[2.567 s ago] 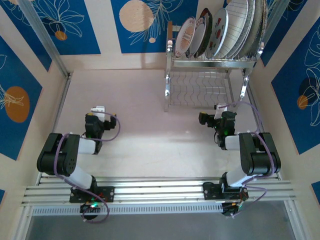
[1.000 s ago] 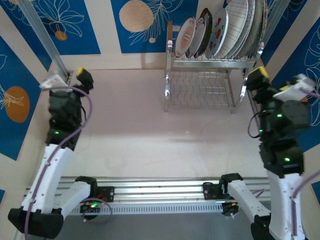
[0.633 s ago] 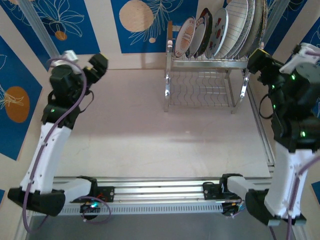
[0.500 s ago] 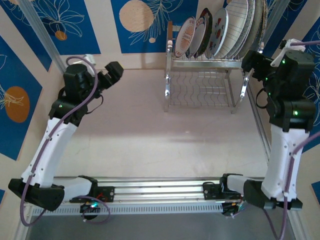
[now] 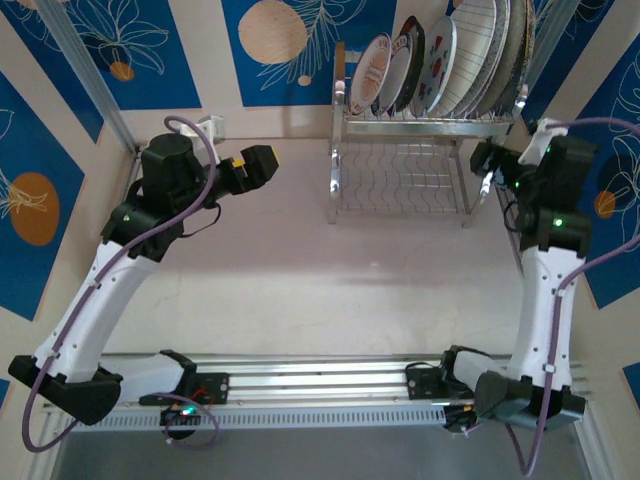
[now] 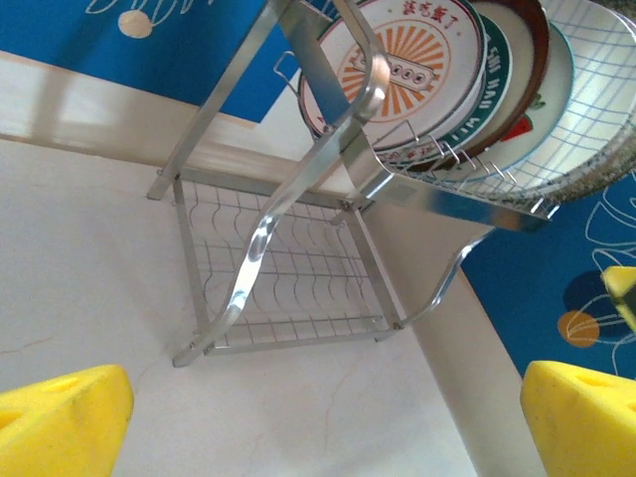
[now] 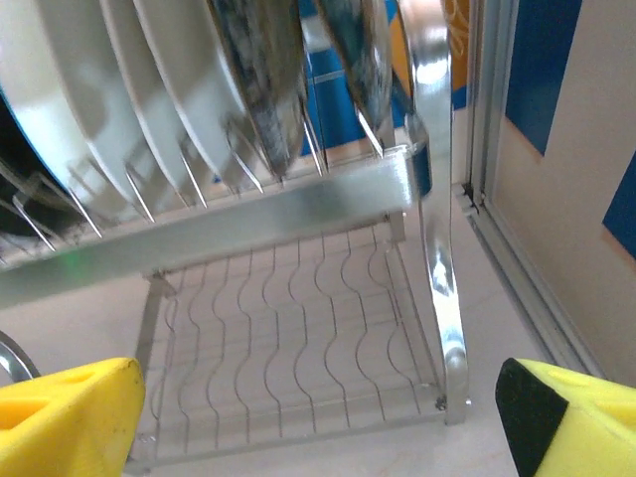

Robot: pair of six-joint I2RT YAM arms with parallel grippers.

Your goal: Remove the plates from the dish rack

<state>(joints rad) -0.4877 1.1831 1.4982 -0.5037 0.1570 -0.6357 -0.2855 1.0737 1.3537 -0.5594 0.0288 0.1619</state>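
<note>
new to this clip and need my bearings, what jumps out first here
A chrome dish rack stands at the far right of the table, its upper tier packed with upright plates, a red sunburst plate at the left end. Both arms flank it: left gripper open off to its left, right gripper open beside its right leg.

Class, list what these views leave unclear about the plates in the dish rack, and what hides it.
- Top external: the plates overlap and the top edge crops them, so their count is uncertain.
- Right wrist: they are blurred and cropped above; patterns unreadable.
- Left wrist: the sunburst plate covers those behind it.
</note>
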